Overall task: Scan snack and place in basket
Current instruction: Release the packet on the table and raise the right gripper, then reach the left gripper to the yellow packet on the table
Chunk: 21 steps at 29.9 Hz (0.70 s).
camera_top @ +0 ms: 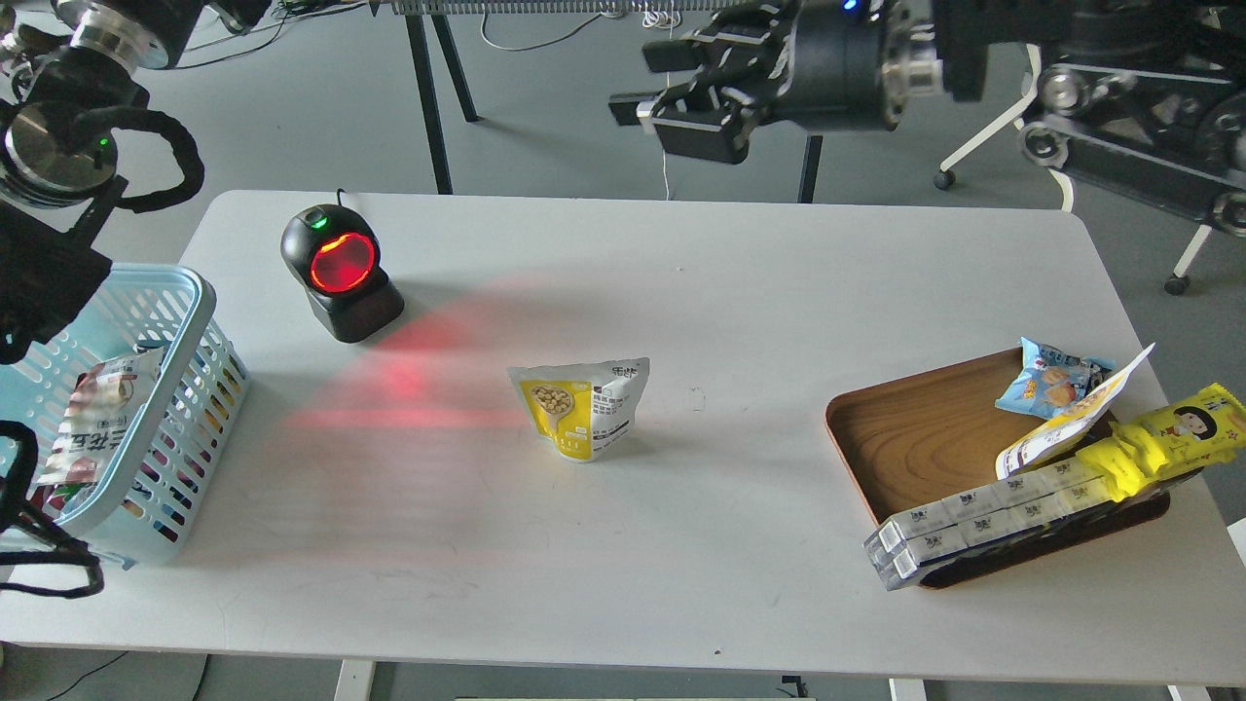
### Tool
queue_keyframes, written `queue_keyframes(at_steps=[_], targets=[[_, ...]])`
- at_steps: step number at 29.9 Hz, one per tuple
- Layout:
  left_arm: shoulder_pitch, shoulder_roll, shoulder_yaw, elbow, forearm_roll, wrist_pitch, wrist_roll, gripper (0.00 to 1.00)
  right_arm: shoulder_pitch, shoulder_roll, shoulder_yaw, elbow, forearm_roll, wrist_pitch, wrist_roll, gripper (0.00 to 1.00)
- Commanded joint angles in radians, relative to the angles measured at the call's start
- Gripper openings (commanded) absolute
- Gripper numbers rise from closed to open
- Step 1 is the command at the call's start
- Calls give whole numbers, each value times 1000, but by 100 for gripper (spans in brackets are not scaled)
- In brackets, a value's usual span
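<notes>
Blue basket (200, 321) at my left edge, snack (582, 407) standing mid-table, apart from the glowing scanner (339, 273), my right gripper (681, 97) raised, fingers parted, empty, left gripper partly seen.

Single view, taken from the head, looking forward and steeply down onto a white table (681, 545). Set fairly close: near table edge along the bottom, far edge with grey floor and table legs beyond near the top. Left border cuts through a blue basket (200, 321); right border falls just past a wooden tray (905, 428). No second view to share ground with.
</notes>
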<state>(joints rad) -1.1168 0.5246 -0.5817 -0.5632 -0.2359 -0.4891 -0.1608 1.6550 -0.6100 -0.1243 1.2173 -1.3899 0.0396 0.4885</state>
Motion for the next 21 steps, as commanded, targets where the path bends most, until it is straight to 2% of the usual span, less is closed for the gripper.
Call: queue_keyframes(at_steps=[1,7,13,15,21], targets=[[-3,58,31,-130,178,0,-8,99,-124,-82,147,-5,63,5,0,89],[-6,120,31,-340,602,1,-72,99,-268,-180,238,-15,262,-9,0,90],[-54,136,31,-506,890,0,-72,99,-334,-185,241,-134,556,-10,0,94],[-70,143,31,-564,993,0,-71,95,-345,-174,242,-188,670,-12,0,94],[-68,164,34,-811,1363,0,-74,94,-380,-76,242,-363,1073,25,0,95]])
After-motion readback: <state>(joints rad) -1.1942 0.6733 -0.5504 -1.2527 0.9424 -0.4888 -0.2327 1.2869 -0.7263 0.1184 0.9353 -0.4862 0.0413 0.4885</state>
